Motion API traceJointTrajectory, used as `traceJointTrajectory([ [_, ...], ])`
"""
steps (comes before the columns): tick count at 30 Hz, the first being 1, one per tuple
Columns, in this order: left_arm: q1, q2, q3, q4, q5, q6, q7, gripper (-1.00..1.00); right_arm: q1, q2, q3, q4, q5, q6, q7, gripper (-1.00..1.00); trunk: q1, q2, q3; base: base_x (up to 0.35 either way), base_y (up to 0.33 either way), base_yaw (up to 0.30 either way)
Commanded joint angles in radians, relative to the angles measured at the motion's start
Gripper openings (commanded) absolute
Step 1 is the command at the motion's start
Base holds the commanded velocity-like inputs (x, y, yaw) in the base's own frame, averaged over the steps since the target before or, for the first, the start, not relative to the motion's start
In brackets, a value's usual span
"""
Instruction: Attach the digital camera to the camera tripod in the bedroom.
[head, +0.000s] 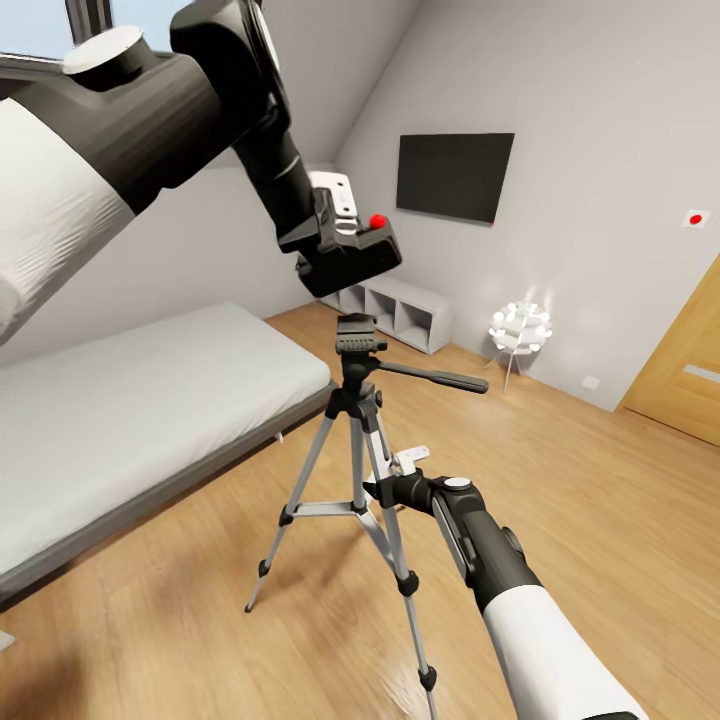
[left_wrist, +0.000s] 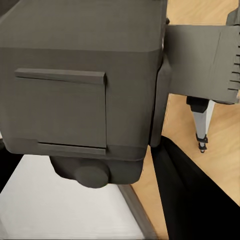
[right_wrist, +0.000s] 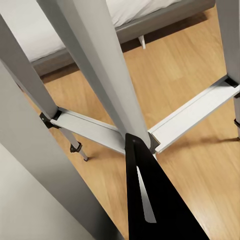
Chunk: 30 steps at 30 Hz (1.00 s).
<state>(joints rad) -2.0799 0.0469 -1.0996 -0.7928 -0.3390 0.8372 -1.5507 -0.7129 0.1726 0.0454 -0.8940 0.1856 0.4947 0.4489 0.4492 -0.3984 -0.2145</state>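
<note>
Black digital camera (head: 350, 252) pinched in left end effector (head: 335, 235), just above camera tripod (head: 358, 420) head, beside bed (head: 130, 420). Left wrist: camera body (left_wrist: 80, 85) close up. Right wrist: silver tripod legs (right_wrist: 95, 70); right end effector (head: 385, 488) at one of the legs.

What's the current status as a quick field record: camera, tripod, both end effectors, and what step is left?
camera: digital camera held by the left end effector, raised above the tripod head, not yet seated
tripod: camera tripod standing upright on the wood floor beside the bed; pan handle points toward the door side
right end effector: at the tripod's upper legs, seemingly steadying it; grip not clear
gap: camera and mount plate apart
remaining: probably lower the camera onto the head
</note>
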Motion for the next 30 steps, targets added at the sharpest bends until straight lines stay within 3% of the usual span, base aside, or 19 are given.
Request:
traceJointTrajectory([
  [1,-0.002,-0.002,-0.002,0.000,-0.013,0.007,-0.009,-1.00,0.000,0.001,-0.001,0.006,0.070,-0.004,0.006,-1.00,0.001,-0.002,-0.002,0.000,0.000,0.000],
  [7,-0.002,-0.011,-0.015,0.005,-0.030,0.006,-0.008,-1.00,0.000,0.001,-0.001,0.006,0.069,-0.004,0.006,-1.00,0.001,-0.002,-0.002,0.000,0.000,0.000],
  [9,-0.002,-0.012,-0.047,0.006,-0.030,0.006,-0.008,-1.00,0.000,0.001,-0.001,0.006,0.070,-0.004,0.006,-1.00,0.001,-0.002,-0.002,0.000,0.000,0.000],
  [11,-0.002,-0.014,-0.107,0.008,-0.025,0.006,-0.008,-1.00,0.000,0.001,-0.001,0.006,0.070,-0.004,0.006,-1.00,0.001,-0.002,-0.002,0.000,0.000,0.000],
  [15,-0.002,-0.020,-0.153,0.009,-0.017,0.006,-0.008,-1.00,0.000,0.001,-0.001,0.006,0.071,-0.004,0.006,-1.00,0.001,-0.002,-0.002,0.000,0.000,0.000],
  [25,-0.002,-0.024,-0.168,0.007,-0.008,0.005,-0.009,-1.00,0.000,0.000,-0.001,0.007,0.071,-0.004,0.005,-1.00,0.001,-0.002,-0.002,0.000,0.000,0.000],
  [27,-0.002,-0.023,-0.168,0.007,0.006,0.005,-0.009,-1.00,0.000,0.000,-0.001,0.007,0.071,-0.004,0.006,-1.00,0.001,-0.002,-0.002,0.000,0.000,0.000],
  [30,-0.002,-0.022,-0.168,0.009,0.059,0.005,-0.009,-1.00,0.000,0.001,-0.001,0.007,0.071,-0.004,0.005,-1.00,0.001,-0.002,-0.002,0.000,0.000,0.000],
])
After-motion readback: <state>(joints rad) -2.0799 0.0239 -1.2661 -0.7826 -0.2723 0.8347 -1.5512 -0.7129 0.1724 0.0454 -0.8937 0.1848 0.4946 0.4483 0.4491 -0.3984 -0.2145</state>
